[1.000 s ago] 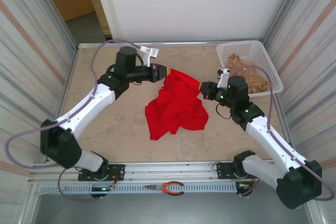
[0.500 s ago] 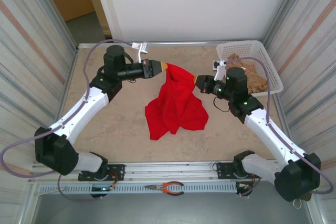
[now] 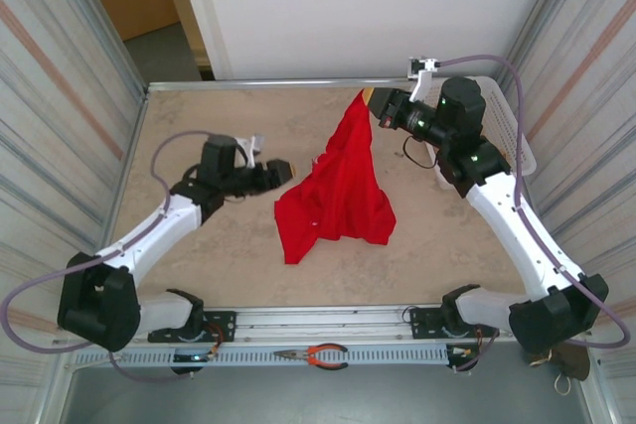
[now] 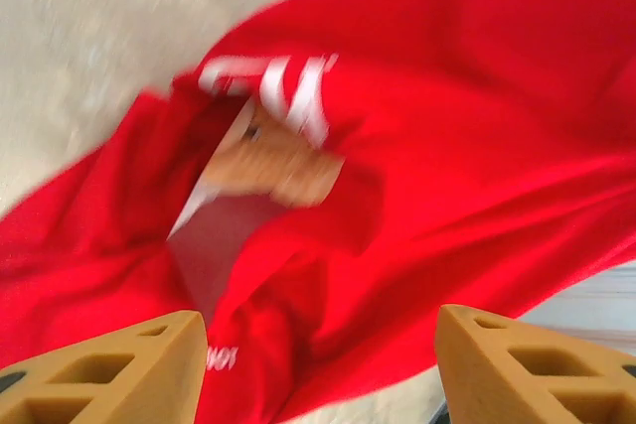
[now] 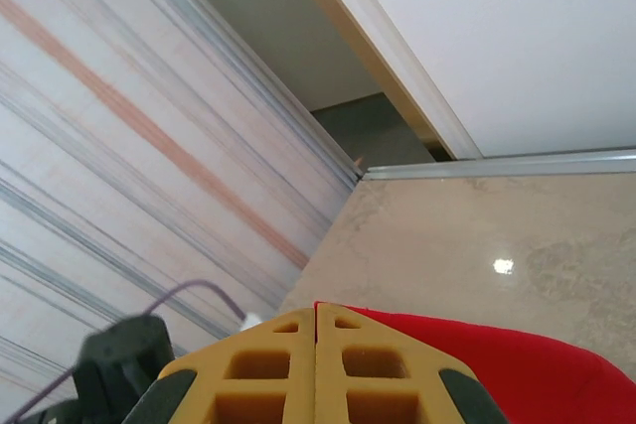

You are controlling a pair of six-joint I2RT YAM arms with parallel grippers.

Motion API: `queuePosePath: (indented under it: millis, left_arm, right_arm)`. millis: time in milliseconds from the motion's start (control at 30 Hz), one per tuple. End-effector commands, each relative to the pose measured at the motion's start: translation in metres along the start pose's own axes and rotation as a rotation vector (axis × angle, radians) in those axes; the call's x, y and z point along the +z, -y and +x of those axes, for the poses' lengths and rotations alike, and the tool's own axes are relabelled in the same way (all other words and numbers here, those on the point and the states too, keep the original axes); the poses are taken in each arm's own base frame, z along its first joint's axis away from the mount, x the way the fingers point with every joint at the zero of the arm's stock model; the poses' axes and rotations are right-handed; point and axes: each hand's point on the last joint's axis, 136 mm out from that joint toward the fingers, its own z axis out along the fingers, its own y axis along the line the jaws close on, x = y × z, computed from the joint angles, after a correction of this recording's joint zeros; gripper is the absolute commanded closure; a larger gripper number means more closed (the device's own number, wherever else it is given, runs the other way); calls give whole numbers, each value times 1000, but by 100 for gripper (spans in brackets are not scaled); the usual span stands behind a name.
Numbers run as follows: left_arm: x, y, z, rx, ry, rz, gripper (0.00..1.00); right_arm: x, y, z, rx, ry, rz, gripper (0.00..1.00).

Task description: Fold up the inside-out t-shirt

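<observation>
Nearest of all, in front of the inside-out t-shirt (image 3: pixel 338 196), a pair of orange-handled pliers (image 3: pixel 320 355) lies on the slotted rail along the counter's (image 3: pixel 229 245) near edge. To the shirt's left, the left pincer (image 3: pixel 288 168) points at the cloth, just beside its edge. Its wrist view shows the two tan fingers (image 4: pixel 109 374) standing well apart with nothing between them. Beyond them the red fabric carries white printed lettering (image 4: pixel 268 96). This is smeared by motion blur and cannot be read, and a smaller line of white print lower down is just as illegible. A pale patch shows in a fold near the lettering, and what it is cannot be told. The shirt is bright red and rumpled. Its lower part spreads in a crumpled heap on the middle of the counter, while the rest rises to a narrow peak on the far side. At that peak the right pincer (image 3: pixel 366 101) is closed tight on a pinch of the cloth, holding it up off the counter. In the right wrist view the fingers meet with no gap, and red fabric bulges beside them, cut off by the lower edge. To the shirt's far right, a white basket (image 3: pixel 522 151) is largely hidden behind the right arm, and its contents cannot be made out.
</observation>
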Motion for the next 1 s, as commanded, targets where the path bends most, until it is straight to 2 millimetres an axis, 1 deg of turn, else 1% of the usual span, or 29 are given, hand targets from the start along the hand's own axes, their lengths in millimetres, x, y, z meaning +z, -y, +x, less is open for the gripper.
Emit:
queuePosePath:
  millis: [0,67,167,233,333,467,533,567,600,667,700,733,767,833,933,967]
  left_arm:
    - [3,-22,28,63,-12,-145,37]
    - [11,-29,36,74,-23,-174,36]
    - [19,-34,31,104,-15,-204,36]
    - [26,-33,25,125,-23,-204,35]
    - [42,-28,21,135,-55,-181,35]
    - [66,-24,22,136,-87,-156,35]
    - [78,-25,23,133,-105,-156,38]
    - [83,-25,24,131,-113,-153,41]
    - [88,-26,23,128,-119,-151,50]
    - [95,-32,21,121,-128,-165,75]
    - [95,-32,15,118,-128,-158,92]
    - [91,-31,7,113,-122,-151,100]
    - [85,-28,-3,113,-104,-145,100]
    - [60,-13,-32,132,-31,-119,100]
    - [3,24,-81,173,102,-54,100]
    - [-20,41,-96,191,150,-16,100]
  right_arm:
    - [-6,-13,-14,-17,18,-32,100]
    - [-8,-14,-15,-18,24,-33,100]
    - [-12,-15,-14,-18,26,-31,100]
    - [-15,-15,-15,-19,31,-27,100]
    - [-19,-16,-16,-22,41,-24,100]
    - [-23,-18,-18,-23,48,-25,100]
    - [-25,-19,-21,-25,55,-24,100]
    - [-27,-19,-22,-25,56,-22,100]
    - [-29,-19,-25,-28,62,-19,100]
    - [-36,-17,-34,-32,83,-7,100]
    - [-41,-15,-43,-33,100,1,100]
    - [-48,-14,-52,-33,122,9,100]
    - [-54,-12,-61,-31,140,19,100]
    - [-71,-9,-81,-26,189,43,100]
    - [-94,-9,-107,-19,258,56,100]
    - [-99,-10,-114,-18,276,57,100]
